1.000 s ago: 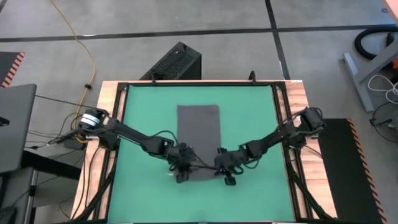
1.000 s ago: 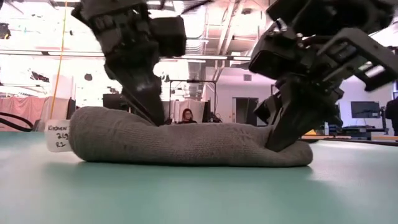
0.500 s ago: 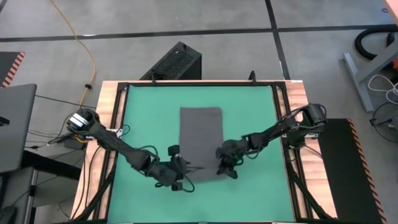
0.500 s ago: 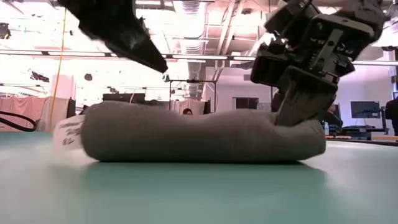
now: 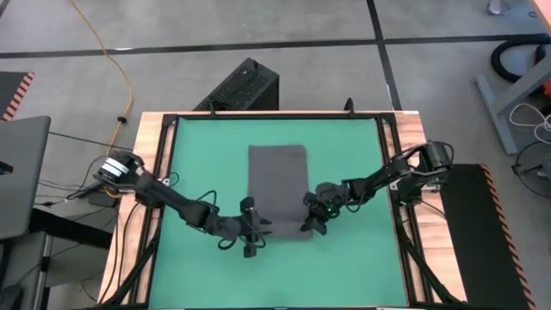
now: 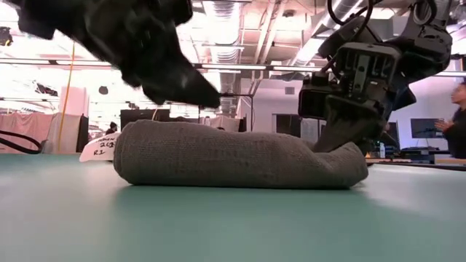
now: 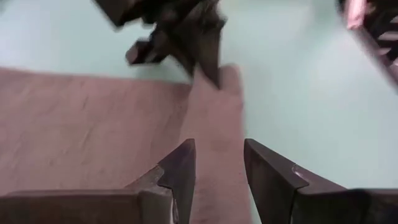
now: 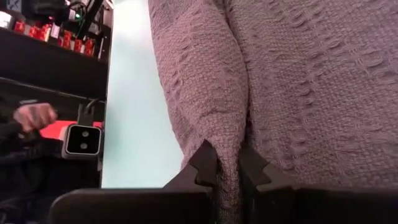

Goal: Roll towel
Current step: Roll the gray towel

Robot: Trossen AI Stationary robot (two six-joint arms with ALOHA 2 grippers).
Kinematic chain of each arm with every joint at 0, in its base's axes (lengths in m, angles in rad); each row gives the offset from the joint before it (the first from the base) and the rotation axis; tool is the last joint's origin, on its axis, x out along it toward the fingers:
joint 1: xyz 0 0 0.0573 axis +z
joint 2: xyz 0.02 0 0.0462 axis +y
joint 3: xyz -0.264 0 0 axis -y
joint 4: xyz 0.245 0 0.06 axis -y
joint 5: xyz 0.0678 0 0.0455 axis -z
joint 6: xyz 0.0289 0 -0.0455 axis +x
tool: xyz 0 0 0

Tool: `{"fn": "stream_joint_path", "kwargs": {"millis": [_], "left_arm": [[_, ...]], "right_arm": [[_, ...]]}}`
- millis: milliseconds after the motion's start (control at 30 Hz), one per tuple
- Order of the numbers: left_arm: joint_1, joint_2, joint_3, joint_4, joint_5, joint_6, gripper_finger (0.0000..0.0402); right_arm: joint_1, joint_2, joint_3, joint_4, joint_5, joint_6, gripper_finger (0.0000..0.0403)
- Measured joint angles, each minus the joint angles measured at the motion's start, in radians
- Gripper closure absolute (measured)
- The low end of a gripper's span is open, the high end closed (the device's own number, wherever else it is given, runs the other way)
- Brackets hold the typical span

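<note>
**Left gripper off the cloth, right one holding the roll**

The towel (image 5: 278, 191) lies in the middle of the green mat (image 5: 198, 155), its near end turned over into a thick roll (image 6: 240, 155), and that roll has crept further up the cloth than it was a second ago. Here's the change: the left gripper (image 5: 250, 234), which was pressed into the roll's left end a second back, has let go and now sits just beside the near left corner, fingers (image 7: 180, 171) parted with nothing between them, hovering over the cloth's edge. The right gripper (image 5: 313, 219) is still on the job, fingers (image 8: 206, 163) closed tight on a fold of towel at the roll's right end. The white tag (image 6: 102, 147) pokes out at the left end of the roll.

So one turn looks banked, and most of the towel is flat and waiting. Likely the left is resetting for a fresh grip; with only one end held, the roll could skew.
</note>
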Motion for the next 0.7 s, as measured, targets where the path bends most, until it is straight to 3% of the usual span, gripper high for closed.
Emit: {"fn": "stream_joint_path", "kwargs": {"millis": [167,400,600,700], "left_arm": [[0.032,0.098,0.002,0.046,0.044,-0.009,0.0276],[0.081,0.103,0.006,-0.012,0.071,-0.042,0.0280],[0.142,0.103,0.006,-0.090,0.148,-0.079,0.0345],[0.172,0.103,0.007,-0.111,0.196,-0.096,0.0388]], "right_arm": [[-0.014,0.001,0.000,-0.011,-0.011,0.030,0.0367],[-0.017,0.002,-0.001,-0.020,-0.013,0.069,0.0358],[-0.021,0.002,0.000,-0.016,-0.012,0.154,0.0301],[-0.043,-0.008,-0.001,-0.022,-0.065,0.135,0.0266]]}}
